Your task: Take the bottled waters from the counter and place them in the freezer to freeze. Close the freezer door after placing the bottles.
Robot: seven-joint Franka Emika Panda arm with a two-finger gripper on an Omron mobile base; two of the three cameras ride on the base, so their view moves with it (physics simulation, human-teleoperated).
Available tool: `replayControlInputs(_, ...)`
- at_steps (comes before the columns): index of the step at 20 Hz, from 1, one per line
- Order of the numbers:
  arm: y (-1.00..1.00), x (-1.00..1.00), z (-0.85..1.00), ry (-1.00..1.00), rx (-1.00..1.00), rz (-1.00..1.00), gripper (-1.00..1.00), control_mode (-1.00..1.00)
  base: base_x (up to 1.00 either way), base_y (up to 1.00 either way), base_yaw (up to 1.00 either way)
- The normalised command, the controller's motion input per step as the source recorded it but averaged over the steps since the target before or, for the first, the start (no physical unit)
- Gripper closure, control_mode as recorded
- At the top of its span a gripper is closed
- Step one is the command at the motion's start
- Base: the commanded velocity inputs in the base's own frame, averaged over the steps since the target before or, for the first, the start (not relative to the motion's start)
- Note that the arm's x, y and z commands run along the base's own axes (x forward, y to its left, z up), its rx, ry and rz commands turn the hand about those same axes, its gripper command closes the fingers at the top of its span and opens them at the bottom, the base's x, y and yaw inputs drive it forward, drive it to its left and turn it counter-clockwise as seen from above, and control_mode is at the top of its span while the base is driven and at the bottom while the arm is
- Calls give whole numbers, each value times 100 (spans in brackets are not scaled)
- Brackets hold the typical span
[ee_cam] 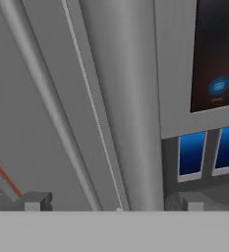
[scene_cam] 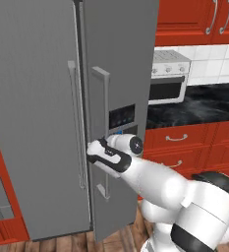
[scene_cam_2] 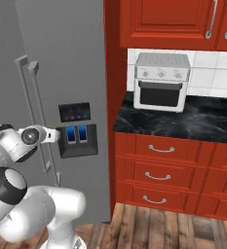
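Two doors: freezer door (scene_cam: pixel 35 123) with dispenser ajar beside closed left door
Pincer (ee_cam: pixel 111 203): fingers apart, holding nothing, just before the dispenser door handle (ee_cam: pixel 128 98)
Desk (scene_cam_2: pixel 193 121): toaster oven (scene_cam_2: pixel 162 80) at back edge

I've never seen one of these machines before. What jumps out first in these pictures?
The tall grey freezer dominates the left of the scene, and the white arm reaches up from below with its hand pressed close to the long bar handles, jaws open and holding nothing. Just right of the hand sits the dark dispenser panel with two glowing blue slots. Further right, a white toaster oven stands on the black marble counter over red drawers.
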Motion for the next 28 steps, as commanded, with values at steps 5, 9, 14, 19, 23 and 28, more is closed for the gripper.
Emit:
replayControlInputs(5, 0, 41, 12, 12, 0, -2, -100, -100, 0, 0, 0)
replayControlInputs(9, 0, 39, 34, 16, 0, -3, -100, -100, 0, 0, 0)
replayControlInputs(14, 0, 60, 22, 12, 0, -7, -100, -100, 0, 0, 0)
replayControlInputs(19, 0, 74, 24, 12, 0, -9, -100, -100, 0, 0, 0)
replayControlInputs(23, 1, 67, 24, 13, 0, -10, -100, -100, 0, 0, 0)
replayControlInputs(28, 2, 72, 25, 14, 0, -12, -100, -100, 0, 0, 0)
